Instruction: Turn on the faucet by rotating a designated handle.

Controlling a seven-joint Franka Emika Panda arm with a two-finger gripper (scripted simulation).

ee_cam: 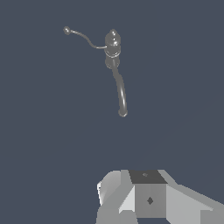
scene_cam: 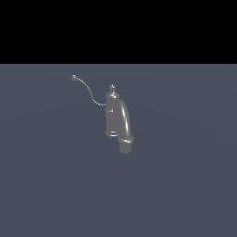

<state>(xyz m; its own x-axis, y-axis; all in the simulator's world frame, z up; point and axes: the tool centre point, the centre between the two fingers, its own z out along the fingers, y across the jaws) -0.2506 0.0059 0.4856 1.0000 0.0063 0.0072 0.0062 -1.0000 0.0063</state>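
Observation:
The small grey faucet (scene_cam: 112, 115) stands upright on the flat grey floor, with a knob on top and a thick arched spout (scene_cam: 126, 121) curving down towards the viewer. The thin S-curved handle (scene_cam: 88, 88) juts from the body towards the exterior view's left and ends in a small ball tip (scene_cam: 74, 77). The wrist view sees the faucet (ee_cam: 112, 46) from above, with the handle (ee_cam: 83, 36) and the spout (ee_cam: 120, 92). The gripper (ee_cam: 148, 197) shows only as grey and white blocks at the picture's edge, well away from the faucet. Its fingers are not clearly visible. It does not show in the exterior view.
A plain blue-grey floor (scene_cam: 185, 185) surrounds the faucet on all sides. A black background lies behind it. No other objects show.

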